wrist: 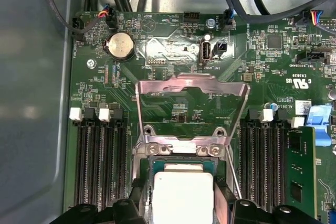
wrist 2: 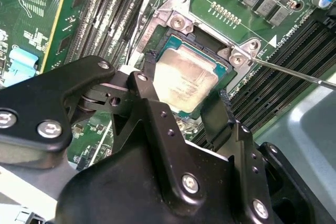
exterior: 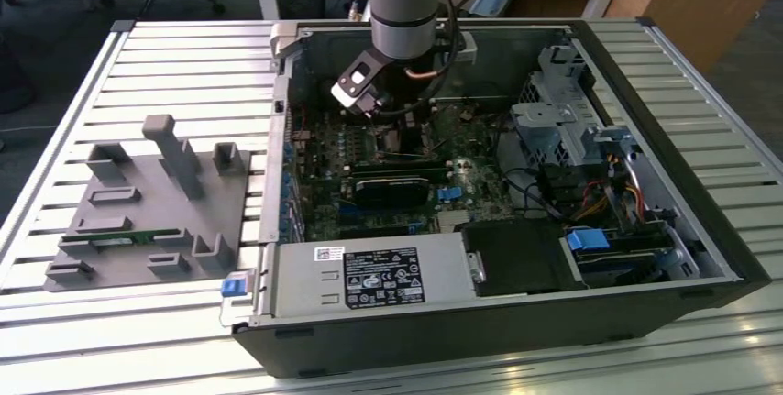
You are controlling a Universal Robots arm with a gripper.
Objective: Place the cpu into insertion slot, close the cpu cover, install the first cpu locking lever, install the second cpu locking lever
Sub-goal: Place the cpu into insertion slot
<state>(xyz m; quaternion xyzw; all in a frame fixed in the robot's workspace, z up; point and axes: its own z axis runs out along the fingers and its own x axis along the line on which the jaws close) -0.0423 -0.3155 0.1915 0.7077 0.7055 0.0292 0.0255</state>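
Overall, in the exterior view the arm [exterior: 410,10] is reaching down into the case [exterior: 490,331]. In the second wrist view the tool [wrist 2: 185,90] is open around the cpu [wrist 2: 186,77] right at the slot [wrist 2: 178,43], one lever [wrist 2: 294,73] lying unlatched. The first wrist view is adding the cover [wrist: 191,84] standing open: closing and both levers are waiting.

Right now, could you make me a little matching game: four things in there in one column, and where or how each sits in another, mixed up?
Things:
1. cpu
2. cpu cover
3. round battery
4. grey holder tray

Places or states:
A. outside the computer case, on the exterior view's left
B. standing open, tipped up
C. at the insertion slot, silver top up
D. lying flat on the green board

Pairs: 1-C, 2-B, 3-D, 4-A
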